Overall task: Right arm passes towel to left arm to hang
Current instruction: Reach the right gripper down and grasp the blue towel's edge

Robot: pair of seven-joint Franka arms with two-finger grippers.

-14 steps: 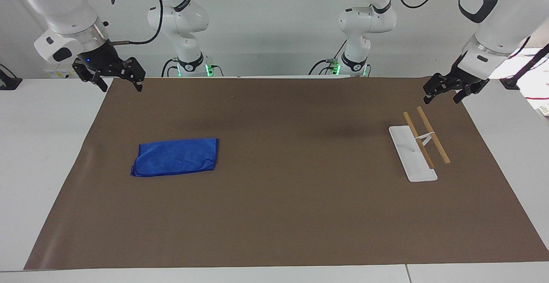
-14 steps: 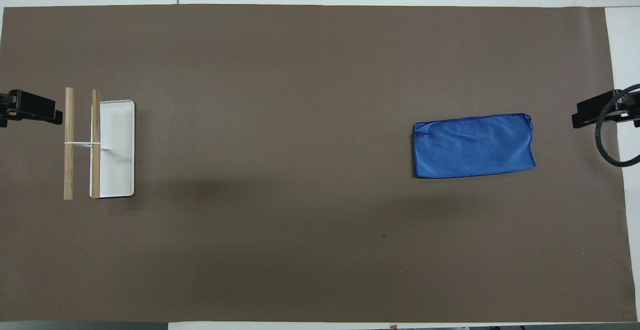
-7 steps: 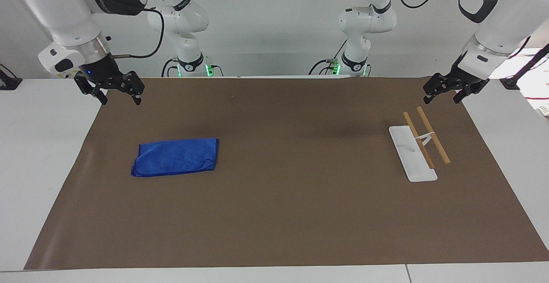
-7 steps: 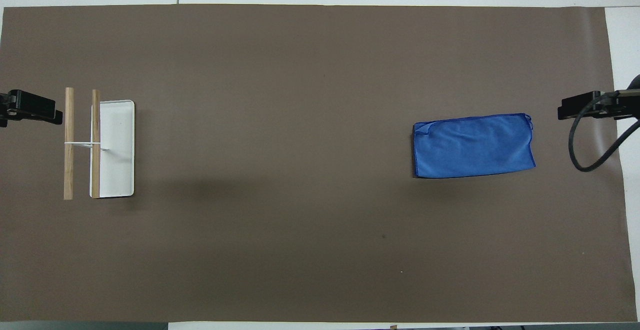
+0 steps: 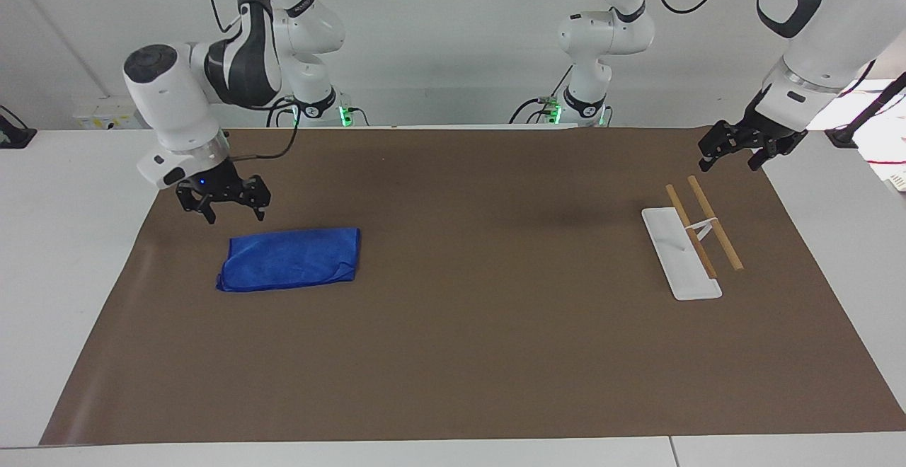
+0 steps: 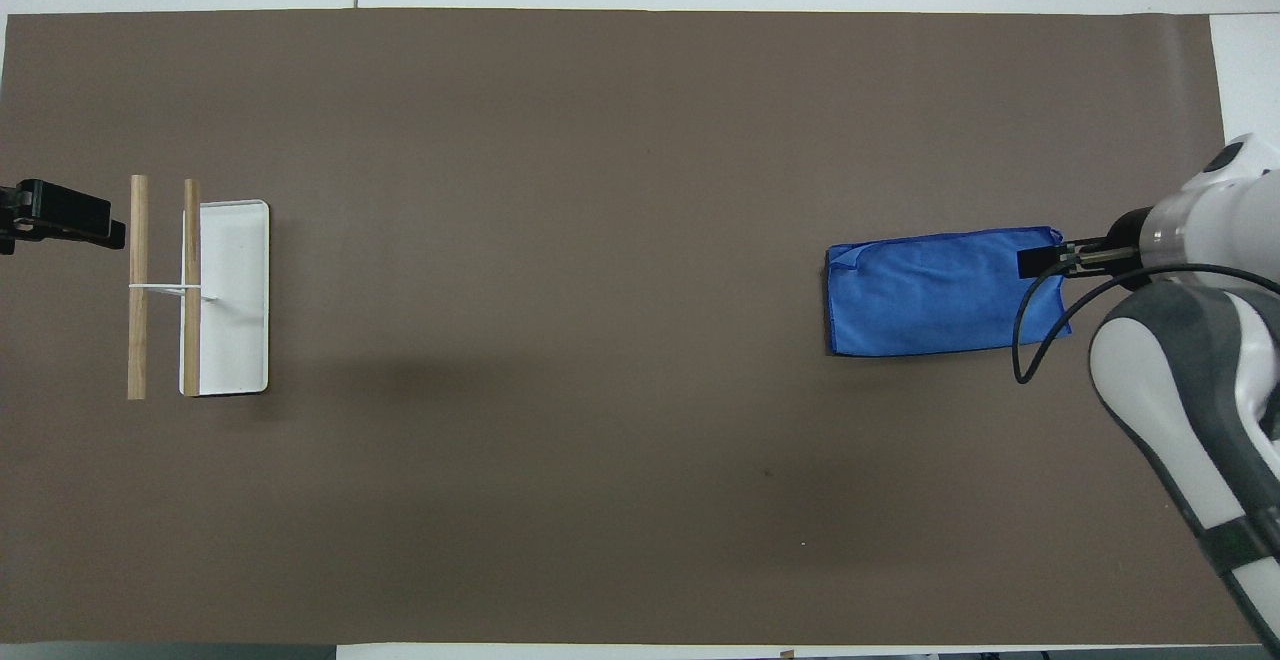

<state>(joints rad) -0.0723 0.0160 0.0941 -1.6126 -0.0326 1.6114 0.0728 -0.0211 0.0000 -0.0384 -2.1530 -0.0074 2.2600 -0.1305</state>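
Observation:
The blue towel (image 5: 290,258) lies folded flat on the brown mat toward the right arm's end of the table; it also shows in the overhead view (image 6: 940,290). My right gripper (image 5: 236,216), with its blue light on, hangs open and empty in the air just over the towel's edge at that end, not touching it. In the overhead view the right gripper (image 6: 1040,262) covers that edge of the towel. My left gripper (image 5: 729,163) waits open and empty in the air over the mat's corner by the rack; it shows at the overhead view's edge (image 6: 65,220).
A towel rack with a white base (image 5: 676,258) and two wooden bars (image 5: 715,233) stands toward the left arm's end; it also shows in the overhead view (image 6: 235,290). The brown mat (image 5: 460,347) covers most of the white table.
My right arm has swung down and inward from the mat's corner to just over the towel's edge, gripper still open. The left arm and the towel have not moved.

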